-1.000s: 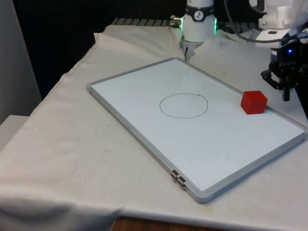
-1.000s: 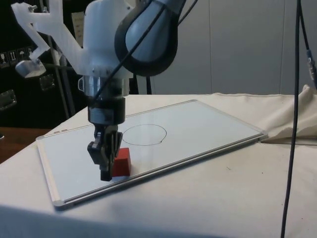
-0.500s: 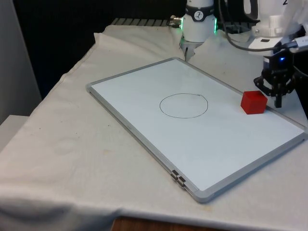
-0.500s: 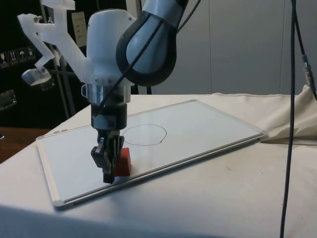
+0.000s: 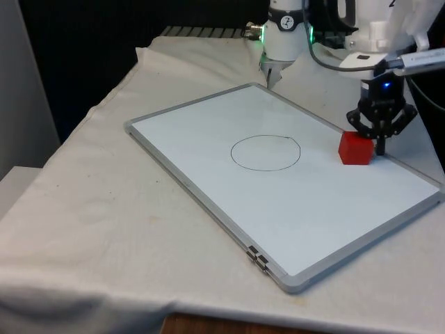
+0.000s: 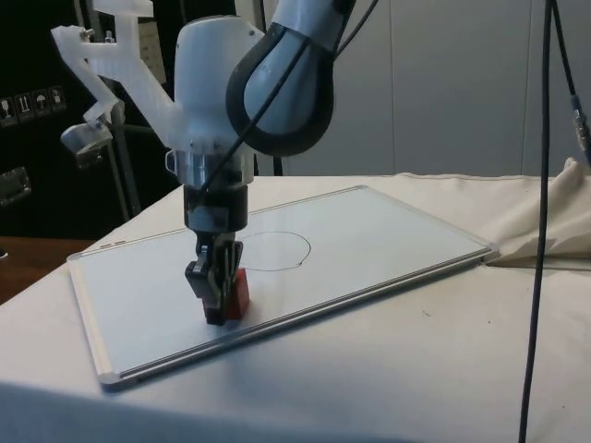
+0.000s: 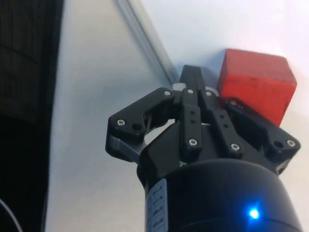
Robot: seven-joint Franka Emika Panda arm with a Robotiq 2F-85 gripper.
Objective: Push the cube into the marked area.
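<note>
White cloth over the table (image 5: 104, 202), and on it a whiteboard (image 5: 208, 149) with a grey frame, lying at an angle. A thin black circle (image 5: 265, 152) is drawn near the board's middle. Now to the action: the red cube (image 5: 356, 148) sits on the board at about three o'clock from the circle in the front view, clear of the line and close to the board's edge. The gripper (image 5: 379, 142) is down low right against it, on the cube's three o'clock side, the side away from the circle. In the side view the gripper (image 6: 215, 309) stands in front of the cube (image 6: 239, 291) and covers most of it. From the wrist, the fingers (image 7: 192, 104) are pressed together into one narrow tip, nothing between them, and the cube (image 7: 256, 84) lies just beside that tip, probably touching, though the contact itself is hard to make out.
</note>
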